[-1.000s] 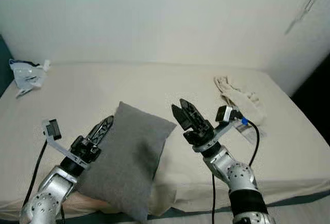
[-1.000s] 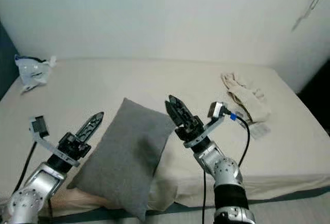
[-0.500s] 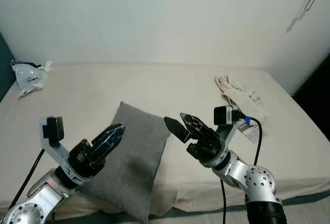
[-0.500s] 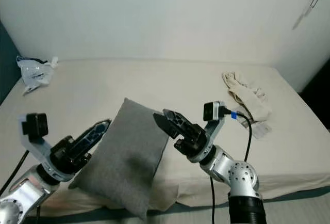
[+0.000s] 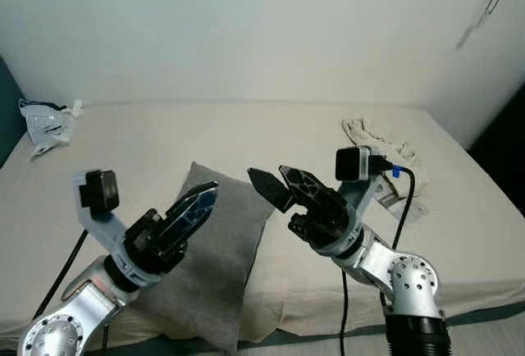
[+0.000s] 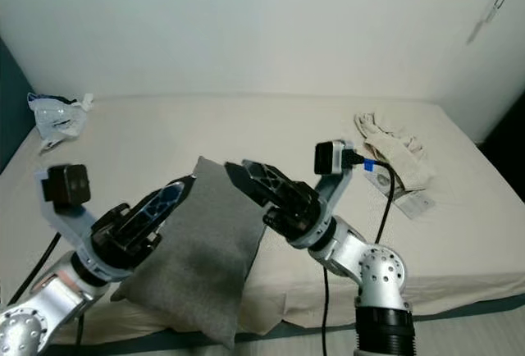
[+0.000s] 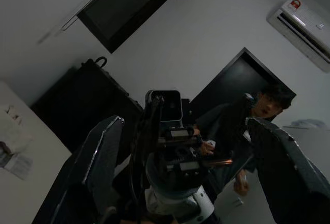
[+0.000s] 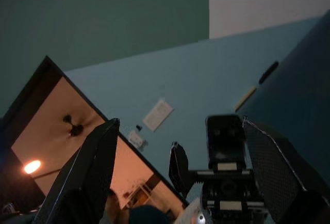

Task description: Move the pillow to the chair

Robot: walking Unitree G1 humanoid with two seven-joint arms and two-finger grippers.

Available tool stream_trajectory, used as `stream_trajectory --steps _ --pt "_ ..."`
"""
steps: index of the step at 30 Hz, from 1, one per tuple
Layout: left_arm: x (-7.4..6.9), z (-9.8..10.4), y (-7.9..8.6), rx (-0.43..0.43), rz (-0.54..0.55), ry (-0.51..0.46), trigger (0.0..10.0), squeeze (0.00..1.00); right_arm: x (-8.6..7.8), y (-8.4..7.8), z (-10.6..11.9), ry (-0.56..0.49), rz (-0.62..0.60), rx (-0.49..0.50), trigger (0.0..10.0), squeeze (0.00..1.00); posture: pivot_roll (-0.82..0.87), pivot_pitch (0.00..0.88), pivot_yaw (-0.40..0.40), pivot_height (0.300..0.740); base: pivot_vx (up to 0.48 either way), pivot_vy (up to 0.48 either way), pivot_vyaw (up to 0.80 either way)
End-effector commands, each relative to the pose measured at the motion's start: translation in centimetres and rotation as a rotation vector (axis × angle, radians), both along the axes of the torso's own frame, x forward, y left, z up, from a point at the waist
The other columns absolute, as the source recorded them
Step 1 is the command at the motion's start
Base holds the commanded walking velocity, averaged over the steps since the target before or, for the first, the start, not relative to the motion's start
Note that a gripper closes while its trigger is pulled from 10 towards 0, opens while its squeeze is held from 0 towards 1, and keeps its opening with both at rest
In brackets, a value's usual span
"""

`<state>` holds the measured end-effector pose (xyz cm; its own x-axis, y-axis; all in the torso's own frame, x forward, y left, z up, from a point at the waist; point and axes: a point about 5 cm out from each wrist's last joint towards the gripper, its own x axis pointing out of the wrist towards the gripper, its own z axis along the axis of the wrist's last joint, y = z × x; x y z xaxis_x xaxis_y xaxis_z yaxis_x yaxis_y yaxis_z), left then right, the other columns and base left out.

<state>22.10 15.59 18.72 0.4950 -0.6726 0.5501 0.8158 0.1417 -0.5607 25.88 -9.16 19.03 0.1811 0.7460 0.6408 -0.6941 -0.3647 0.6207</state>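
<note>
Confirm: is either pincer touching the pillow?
Cannot tell. In both eye views, left pincer and right pincer overlap the pillow, raised and pointing inward; no plain gap.

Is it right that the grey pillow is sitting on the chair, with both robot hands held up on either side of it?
Not quite. The grey pillow is on the bed, near its front edge, not on a chair; the left eye view shows it. The rest holds: the left hand and right hand are held up on either side of it.
</note>
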Motion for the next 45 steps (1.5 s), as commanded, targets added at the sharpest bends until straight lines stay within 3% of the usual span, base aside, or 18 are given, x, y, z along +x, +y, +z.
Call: stream_trajectory --steps 1,3,6,7,8,11,13,16,18,19,20,22,23,28,31,34,41,45 --pt "0.6 -0.5 -0.1 0.048 0.04 0.024 10.0 0.0 0.2 0.1 0.0 -0.005 -0.012 -0.028 10.0 0.0 0.13 0.056 -0.066 0.74 0.0 0.0 0.0" --pt "3.4 -3.1 1.3 0.258 0.311 0.169 10.0 0.0 1.5 0.0 -0.7 -0.027 -0.153 -0.146 10.0 0.0 0.13 0.05 -0.066 0.74 0.0 0.0 0.0" --pt "6.5 -8.2 4.7 0.776 0.727 0.393 10.0 0.0 4.6 -0.2 -3.4 -0.1 -0.527 -0.549 10.0 0.0 0.13 0.043 -0.062 0.74 0.0 0.0 0.0" --pt "6.5 -8.2 4.7 0.776 0.727 0.393 10.0 0.0 4.6 -0.2 -3.4 -0.1 -0.527 -0.549 10.0 0.0 0.13 0.043 -0.062 0.74 0.0 0.0 0.0" --pt "6.5 -9.1 5.4 0.881 0.763 0.371 10.0 0.0 5.4 -0.8 -4.0 -0.086 -0.604 -0.581 10.0 0.0 0.13 0.04 -0.055 0.74 0.0 0.0 0.0" --pt "6.7 -8.8 5.3 0.883 0.8 0.337 10.0 0.0 5.0 -1.0 -3.8 -0.087 -0.575 -0.513 10.0 0.0 0.13 0.029 -0.049 0.74 0.0 0.0 0.0" --pt "7.2 -9.7 6.5 1.032 0.968 0.392 10.0 0.0 5.3 -1.5 -4.4 -0.076 -0.645 -0.55 10.0 0.0 0.13 0.023 -0.042 0.74 0.0 0.0 0.0" --pt "6.9 -11.9 9.4 1.213 1.241 0.559 10.0 0.0 6.6 -2.9 -6.2 0.003 -0.864 -0.674 10.0 0.0 0.13 0.006 -0.03 0.74 0.0 0.0 0.0" --pt "6.4 -12.9 10.0 1.291 1.32 0.61 10.0 0.0 7.4 -4.3 -8.1 0.043 -1.018 -0.866 10.0 0.0 0.14 0.0 -0.036 0.74 0.0 0.0 0.0" --pt "6.4 -12.9 10.0 1.291 1.32 0.61 10.0 0.0 7.4 -4.3 -8.1 0.043 -1.018 -0.866 10.0 0.0 0.14 0.0 -0.036 0.74 0.0 0.0 0.0" --pt "6.2 -13.4 10.1 1.306 1.35 0.644 10.0 0.0 7.5 -5.1 -9.5 0.066 -1.071 -0.993 10.0 0.0 0.14 0.0 -0.034 0.74 0.0 0.0 0.0" --pt "6.6 -14.4 9.9 1.342 1.358 0.662 10.0 0.0 7.9 -7.3 -12.8 0.021 -1.181 -1.484 10.0 0.0 0.13 0.0 -0.04 0.74 0.0 0.0 0.0" --pt "6.8 -14.4 9.9 1.358 1.35 0.643 10.0 0.0 8.0 -7.7 -12.9 -0.009 -1.194 -1.535 10.0 0.0 0.12 0.0 -0.041 0.74 0.0 0.0 0.0" --pt "7.9 -14.1 9.7 1.288 1.361 0.678 10.0 0.0 8.6 -8.8 -12.1 -0.003 -1.215 -1.506 10.0 0.0 0.12 0.0 -0.074 0.74 0.0 0.0 0.0" --pt "8.9 -13.3 8.8 1.162 1.354 0.651 10.0 0.0 8.6 -9.4 -12.1 0.008 -1.234 -1.467 10.0 0.0 0.11 0.023 -0.097 0.74 0.0 0.0 0.0" --pt "9.2 -13.2 8.0 1.18 1.278 0.582 10.0 0.0 8.7 -8.9 -12.1 -0.016 -1.236 -1.437 10.0 0.0 0.12 0.043 -0.096 0.74 0.0 0.0 0.0" --pt "8.1 -14.2 8.2 1.259 1.291 0.541 10.0 0.0 7.8 -6.8 -13.3 -0.116 -1.235 -1.44 10.0 0.0 0.14 0.1 -0.12 0.74 0.0 0.0 0.0" --pt "6.2 -14.3 8.9 1.179 1.377 0.501 10.0 0.0 6.3 -6.1 -14.0 -0.061 -1.299 -1.297 10.0 0.0 0.11 0.142 -0.15 0.74 0.0 0.0 0.0"
